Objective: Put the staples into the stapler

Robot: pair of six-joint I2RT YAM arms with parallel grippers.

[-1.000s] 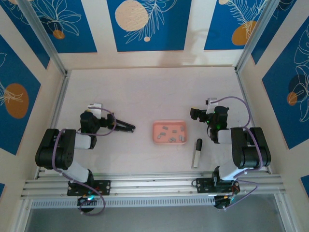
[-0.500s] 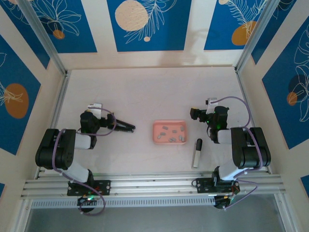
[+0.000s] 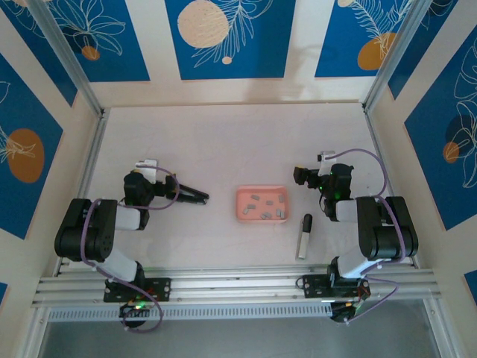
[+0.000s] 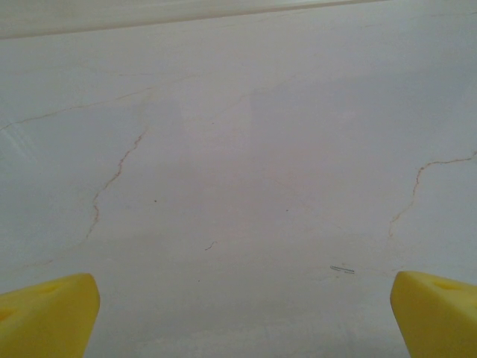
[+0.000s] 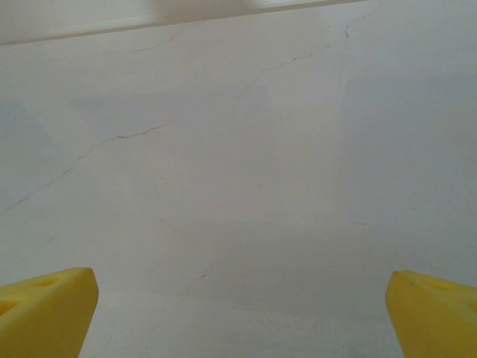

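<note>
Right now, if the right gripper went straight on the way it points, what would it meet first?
Likely just the table: ahead of the right gripper, jaws open, the way looks free to its far edge.

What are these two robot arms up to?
Nothing is being handled right now. The left tool and the right tool are both open and empty, over bare table. The staples lie in the pink tray between the two tools. The stapler lies on the table just beside the tray, on the right tool's side. Loading has not begun.
</note>
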